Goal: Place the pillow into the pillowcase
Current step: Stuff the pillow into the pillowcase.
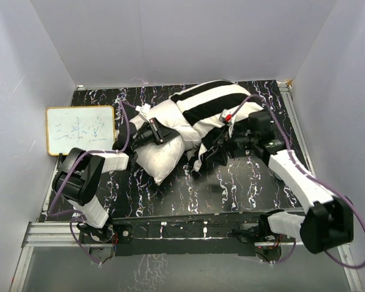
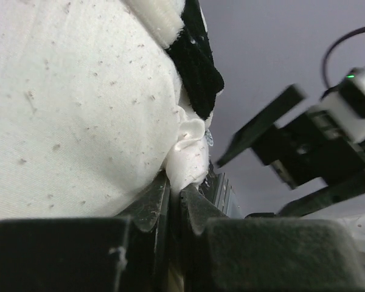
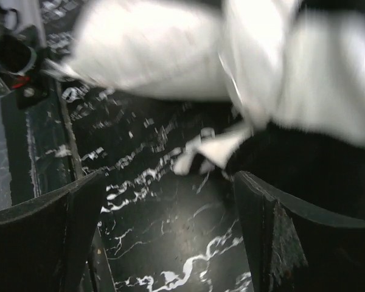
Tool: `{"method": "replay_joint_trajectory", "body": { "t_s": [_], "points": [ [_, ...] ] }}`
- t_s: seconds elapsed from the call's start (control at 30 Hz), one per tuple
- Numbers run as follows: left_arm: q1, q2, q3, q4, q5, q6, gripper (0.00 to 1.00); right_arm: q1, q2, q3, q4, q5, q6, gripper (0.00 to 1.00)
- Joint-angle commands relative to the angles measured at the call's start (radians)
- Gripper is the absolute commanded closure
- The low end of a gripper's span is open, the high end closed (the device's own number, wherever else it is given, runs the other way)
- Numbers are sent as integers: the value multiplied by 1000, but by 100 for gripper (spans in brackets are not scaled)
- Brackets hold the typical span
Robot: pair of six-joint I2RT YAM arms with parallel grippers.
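Left gripper [image 1: 153, 134]: I see its fingers [image 2: 152, 204] pressed together on a small pinch of white fabric at the pillow's edge; in the wrist view the fold bulges out just above the tips [image 2: 175, 190].
Whiteboard [image 1: 80, 129]: lying flat to the left of my left gripper, apart from it, with faint writing I cannot read.
Pillow [image 1: 161, 155]: bunched up right at the left gripper, its bare white end hanging toward the near side; the far end runs away to the right into the striped cloth.
Pillowcase [image 1: 210, 103]: pulled over the pillow's far right part, between my two grippers and just beyond the right one; its black-and-white edge [image 2: 198, 67] sits directly above the left gripper's pinch.
Right gripper [image 1: 222, 150]: fingers wide apart [image 3: 168, 182], nothing between them, pointing left at the loose lower edge of the pillowcase. That view is blurred.
Surface [image 1: 231, 188]: black marbled top showing straight under the right gripper.
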Motion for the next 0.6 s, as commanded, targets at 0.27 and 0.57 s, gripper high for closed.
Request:
{"method": "replay_joint_trajectory", "body": {
  "t_s": [0.27,0.57],
  "points": [
    [-64,-118,186,-227,-74,99,100,16,230,-277,829,99,763,13],
    [-65,-81,290,-269,-53,96,100,12,260,-138,597,367,649,78]
  ]
}}
